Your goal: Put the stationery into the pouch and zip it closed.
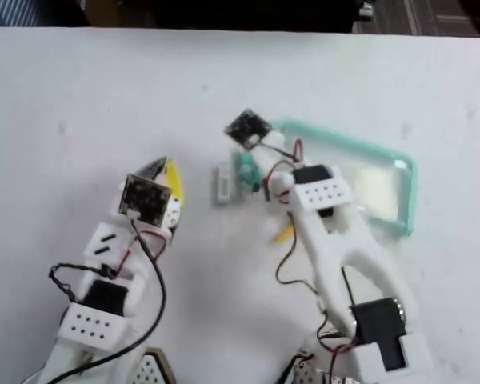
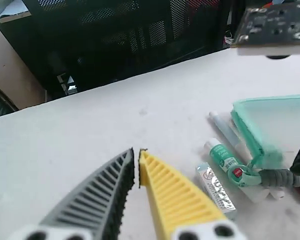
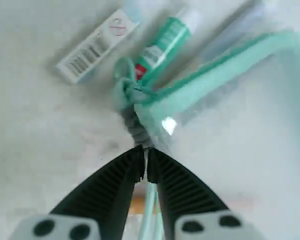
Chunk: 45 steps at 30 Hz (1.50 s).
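Observation:
The clear pouch (image 1: 376,188) with a teal zip edge (image 3: 215,65) lies flat at centre right of the table. My right gripper (image 3: 145,161) is shut on the grey zipper pull (image 3: 134,125) at the pouch's left corner, also seen at the zipper pull (image 2: 276,176). Just left of that corner lie a white barcoded box (image 1: 223,183), a green tube (image 3: 165,42) and a pale pen (image 2: 221,126), all outside the pouch. My left gripper (image 2: 136,156), with one grey and one yellow finger, hangs shut and holding nothing over bare table left of the stationery.
A small yellow item (image 1: 284,234) pokes out from under the right arm. The table's far edge (image 1: 224,30) meets dark room behind. Cables trail from both arms near the front. Bare white table (image 1: 80,104) stretches to the far left.

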Available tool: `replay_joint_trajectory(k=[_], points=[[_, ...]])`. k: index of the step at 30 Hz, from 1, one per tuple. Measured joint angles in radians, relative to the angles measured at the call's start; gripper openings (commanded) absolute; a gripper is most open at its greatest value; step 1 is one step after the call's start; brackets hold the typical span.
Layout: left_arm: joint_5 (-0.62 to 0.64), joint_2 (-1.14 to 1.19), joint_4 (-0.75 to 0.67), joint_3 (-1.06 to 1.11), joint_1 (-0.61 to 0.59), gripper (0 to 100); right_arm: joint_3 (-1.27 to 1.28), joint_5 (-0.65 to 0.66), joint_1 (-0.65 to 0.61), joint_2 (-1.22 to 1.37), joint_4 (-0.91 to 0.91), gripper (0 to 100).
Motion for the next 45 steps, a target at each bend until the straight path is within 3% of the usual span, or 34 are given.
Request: replay_joint_trajectory(k=[12,19,25,35,40,45], points=[[0.0,0.0,0.0,0.0,0.0,5,-0.017,0.008,0.008,0.097,-0.04,2.2],[0.0,0.0,0.0,0.0,0.0,5,-0.018,0.008,-0.095,0.094,-0.014,18.1],[0.0,0.0,0.0,0.0,0.02,5,-0.04,0.008,-0.135,0.094,0.021,13.9],[0.0,0.0,0.0,0.0,0.025,5,-0.267,0.008,-0.169,0.094,0.325,13.8],[0.0,0.0,0.0,0.0,0.025,5,-0.275,0.003,-0.207,0.094,0.318,13.9],[0.0,0.0,0.0,0.0,0.025,5,-0.278,-0.015,-0.18,0.163,0.264,20.1]])
